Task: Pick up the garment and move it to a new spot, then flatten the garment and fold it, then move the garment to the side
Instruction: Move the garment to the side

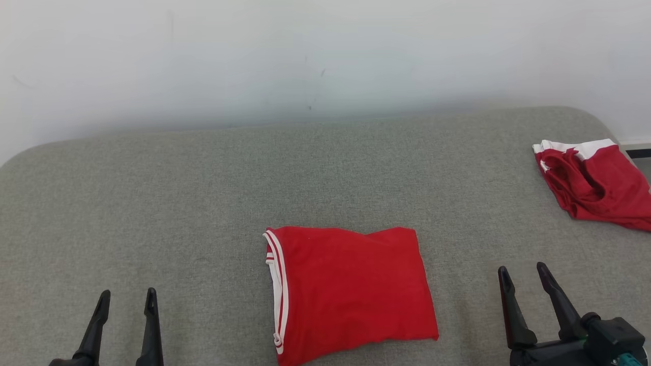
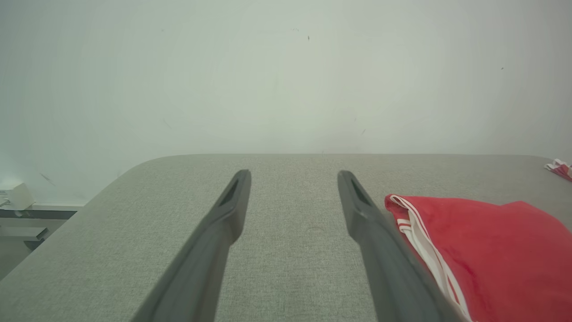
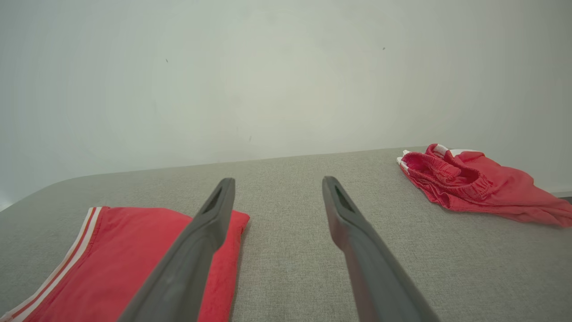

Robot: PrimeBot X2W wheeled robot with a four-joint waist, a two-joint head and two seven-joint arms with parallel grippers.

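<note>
A red garment (image 1: 351,292) with white stripes along its left edge lies folded into a flat rectangle near the front middle of the grey padded surface (image 1: 203,203). My left gripper (image 1: 127,299) stands open at the lower left, well clear of the cloth. At the lower right my right gripper (image 1: 521,272) is open too, a short way off the garment's right edge. The left wrist view has the garment (image 2: 491,250) just right of my open left gripper (image 2: 292,176). In the right wrist view the garment (image 3: 120,255) lies under and left of my open right gripper (image 3: 277,183).
A second red and white garment (image 1: 595,183) lies crumpled at the far right edge of the surface, also seen as a red heap (image 3: 473,188) in the right wrist view. A pale wall (image 1: 325,61) rises behind the surface. A low shelf (image 2: 27,210) stands beyond the left edge.
</note>
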